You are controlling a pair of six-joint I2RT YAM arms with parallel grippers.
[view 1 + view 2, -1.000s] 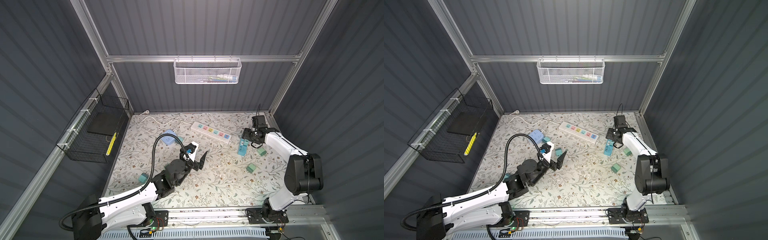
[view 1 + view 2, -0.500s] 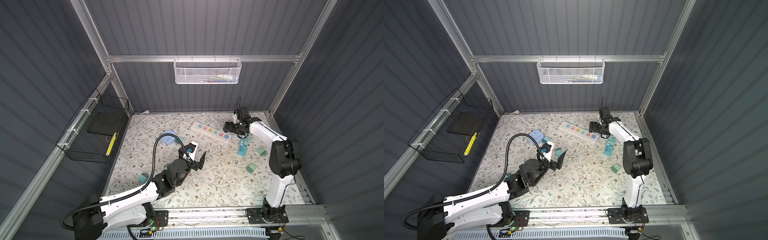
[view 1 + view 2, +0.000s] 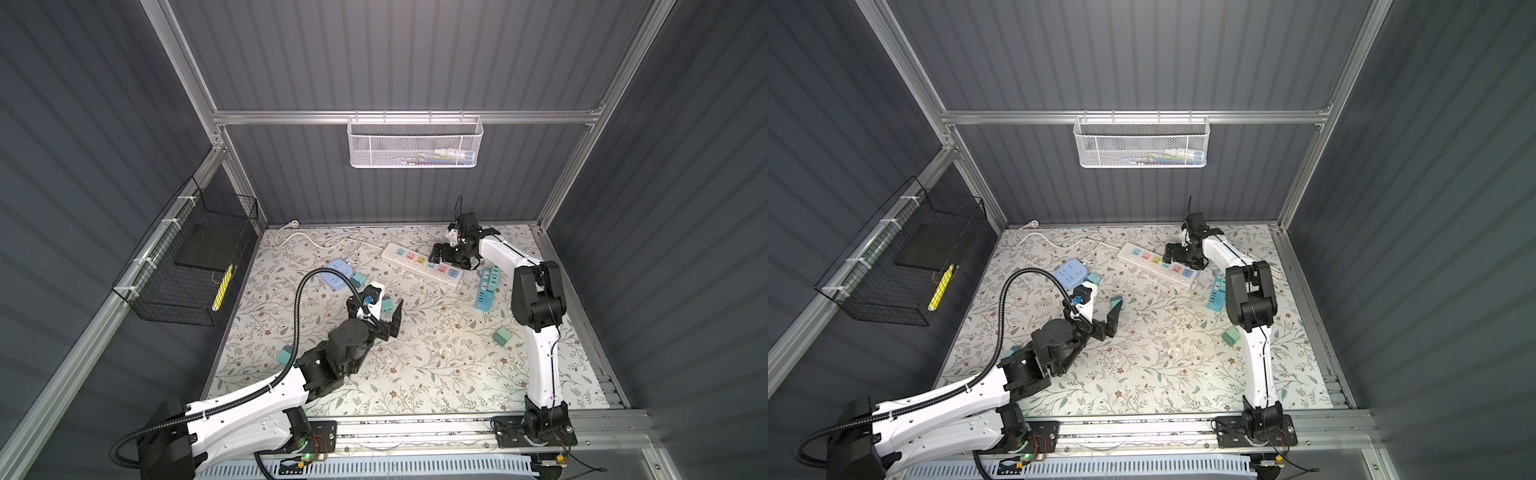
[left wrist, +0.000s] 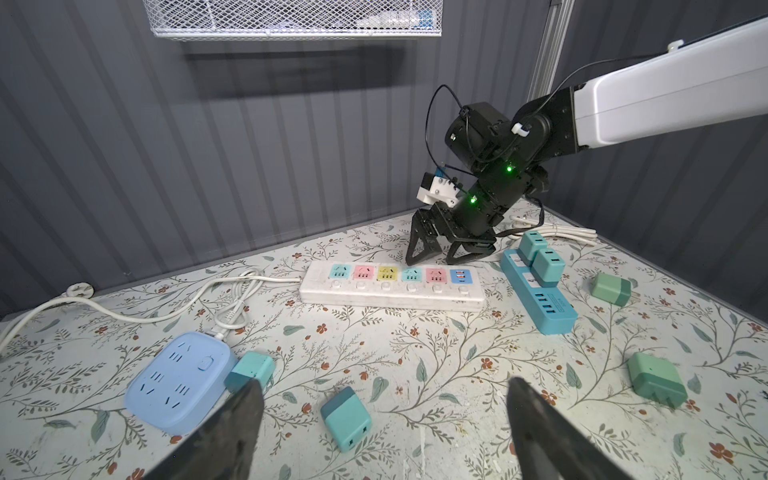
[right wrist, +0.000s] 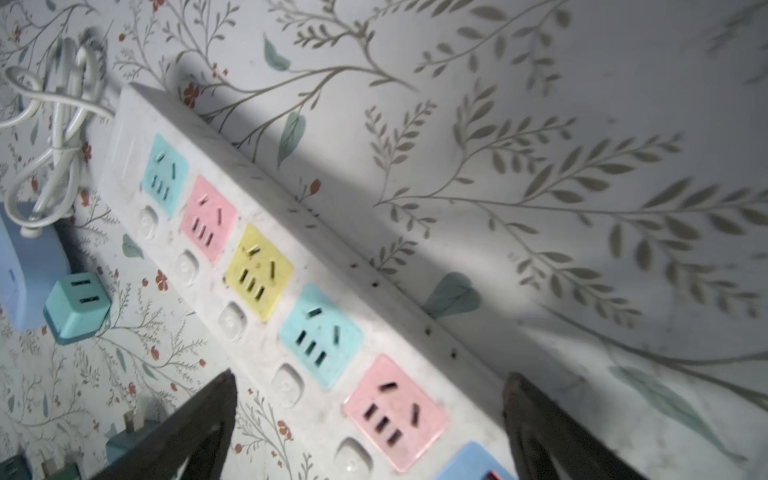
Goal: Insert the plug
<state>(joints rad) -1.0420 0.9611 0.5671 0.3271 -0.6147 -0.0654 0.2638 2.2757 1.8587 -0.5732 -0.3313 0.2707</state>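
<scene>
A white power strip (image 3: 419,266) (image 3: 1154,266) with coloured sockets lies at the back of the floral table. My right gripper (image 3: 451,259) (image 5: 370,395) hangs open just over its right end, one finger on each side of the strip (image 5: 257,270), above a pink socket (image 5: 395,413). A teal plug (image 4: 345,417) (image 3: 387,305) lies flat on the table mid-left. My left gripper (image 3: 376,311) (image 4: 384,399) is held open well above the table, pointing nearly level and not touching it.
A pale blue socket block (image 4: 178,382) with another teal plug (image 4: 251,370) beside it sits left of the strip. A blue USB strip (image 4: 540,299) carrying two teal plugs lies to the right, with green plugs (image 4: 611,289) (image 4: 656,378) near it. Wire baskets hang on the walls.
The right arm has swung left from the blue USB strip to the white strip's right end and its jaws have opened wide. The left gripper has opened a little more, staying about in place.
</scene>
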